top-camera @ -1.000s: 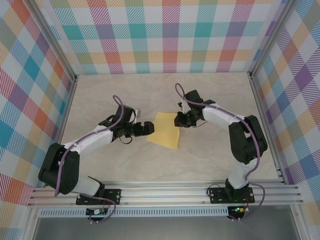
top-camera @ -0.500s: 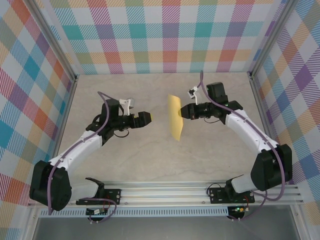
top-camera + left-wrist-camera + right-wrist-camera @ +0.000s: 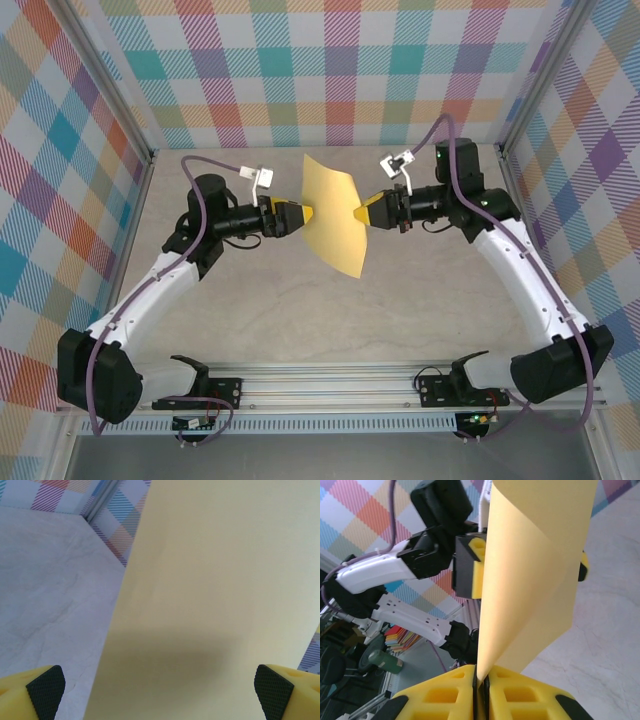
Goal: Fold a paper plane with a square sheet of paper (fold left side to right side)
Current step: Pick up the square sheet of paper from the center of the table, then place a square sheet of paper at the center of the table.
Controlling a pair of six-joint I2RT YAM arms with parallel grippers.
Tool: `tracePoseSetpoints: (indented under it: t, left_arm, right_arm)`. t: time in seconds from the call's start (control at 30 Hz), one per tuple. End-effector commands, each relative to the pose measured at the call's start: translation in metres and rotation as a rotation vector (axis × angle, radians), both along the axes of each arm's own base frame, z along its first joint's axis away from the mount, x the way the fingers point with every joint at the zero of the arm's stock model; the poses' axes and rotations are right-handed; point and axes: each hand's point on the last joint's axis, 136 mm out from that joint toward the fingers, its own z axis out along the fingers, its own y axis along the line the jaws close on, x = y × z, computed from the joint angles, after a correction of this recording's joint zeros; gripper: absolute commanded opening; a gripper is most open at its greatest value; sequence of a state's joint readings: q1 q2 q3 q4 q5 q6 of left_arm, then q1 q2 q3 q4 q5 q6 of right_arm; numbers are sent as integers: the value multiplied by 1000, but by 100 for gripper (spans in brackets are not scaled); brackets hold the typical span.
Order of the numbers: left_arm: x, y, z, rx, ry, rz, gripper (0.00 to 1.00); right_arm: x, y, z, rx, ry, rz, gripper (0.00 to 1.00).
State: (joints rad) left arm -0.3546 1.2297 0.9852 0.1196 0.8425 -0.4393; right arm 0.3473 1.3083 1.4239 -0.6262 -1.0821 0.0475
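The thin, smooth yellow-orange square sheet of paper hangs gently curled above the marbled table. The right gripper pinches its right edge. The left gripper is spread wide by its left side, with textured black pads.

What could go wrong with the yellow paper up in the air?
The right tool pinches the sheet of paper by just one edge, so it might slip out and drop to the table. The open left tool is right beside the hanging sheet and could crumple it if it closes crooked.
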Motion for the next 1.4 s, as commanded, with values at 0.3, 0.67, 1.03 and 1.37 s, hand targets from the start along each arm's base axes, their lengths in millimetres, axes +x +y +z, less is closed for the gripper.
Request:
tracePoseSetpoints:
  t: [0.3,0.67,1.03,1.37]
  left_arm:
    - [-31,-14,49,-110,-131,-159,61]
    - [-27,-4,-2,-29,-18,-52,8]
    - [-2,7,-121,138,280,137,0]
    - [6,9,-250,414,587,147,0]
  right_arm:
    - [-11,-5,20,0,-88,-6,13]
    - [30,-21,-20,-132,-31,-208,17]
    - [86,-69,-120,-560,148,-533,56]
    - [101,-41,-218,-477,479,-551,55]
